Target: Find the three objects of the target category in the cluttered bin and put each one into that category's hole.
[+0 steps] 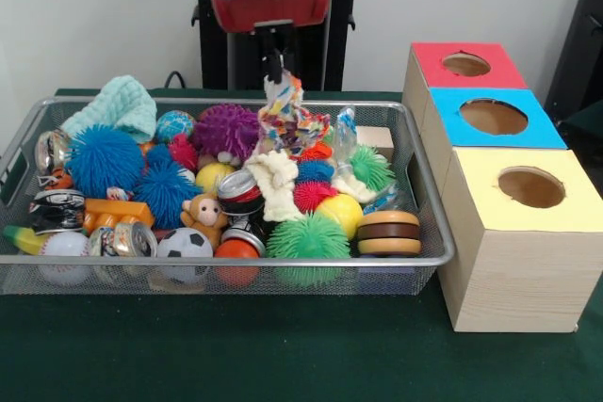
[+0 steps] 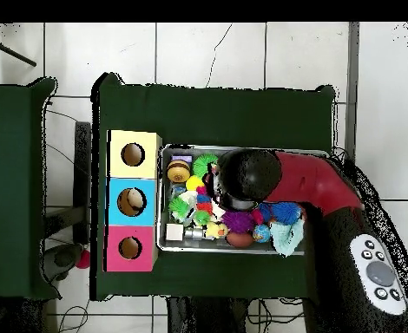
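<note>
In the front view my gripper (image 1: 274, 69) hangs below the red arm head, over the back middle of the wire mesh bin (image 1: 441, 249). It is shut on a multicolour crumpled cloth, which dangles just above the clutter. A crumpled, mostly white cloth lies in the middle of the bin. The yellow-surround hole (image 1: 531, 186) is on the nearest wood-grain box, right of the bin. In the overhead view the arm covers the gripper and the held cloth; the bin (image 2: 242, 148) and yellow hole (image 2: 133, 154) show.
Blue-surround (image 1: 493, 117) and red-surround (image 1: 465, 64) holes sit behind the yellow one. The bin holds spiky pom balls (image 1: 308, 237), a knitted teal cloth (image 1: 118, 106), cans, a soccer ball (image 1: 184, 245), a toy monkey and a toy burger (image 1: 388, 232).
</note>
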`<state>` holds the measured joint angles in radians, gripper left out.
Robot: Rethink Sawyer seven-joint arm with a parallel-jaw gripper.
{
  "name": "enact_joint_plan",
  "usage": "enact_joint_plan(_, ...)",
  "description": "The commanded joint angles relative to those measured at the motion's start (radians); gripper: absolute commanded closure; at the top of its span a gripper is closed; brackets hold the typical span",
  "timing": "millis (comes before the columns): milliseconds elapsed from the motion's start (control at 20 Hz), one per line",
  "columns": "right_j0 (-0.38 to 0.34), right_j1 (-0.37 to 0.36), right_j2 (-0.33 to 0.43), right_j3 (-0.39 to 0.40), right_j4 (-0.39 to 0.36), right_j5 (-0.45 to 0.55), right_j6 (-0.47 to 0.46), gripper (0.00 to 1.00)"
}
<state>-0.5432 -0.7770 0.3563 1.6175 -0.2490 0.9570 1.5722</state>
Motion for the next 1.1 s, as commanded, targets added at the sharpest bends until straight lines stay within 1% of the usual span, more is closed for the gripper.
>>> enact_joint_plan(50,0.071,-0.033,0.004,0.118,0.049,-0.085,0.172,1.00)
enact_joint_plan(450,0.159,-0.059,-0.034,0.128,0.081,-0.123,0.227,1.00)
enact_joint_plan(850,0.237,-0.089,-0.076,0.148,0.107,-0.168,0.260,1.00)
enact_joint_plan(1100,0.272,-0.105,-0.096,0.133,0.127,-0.185,0.268,1.00)
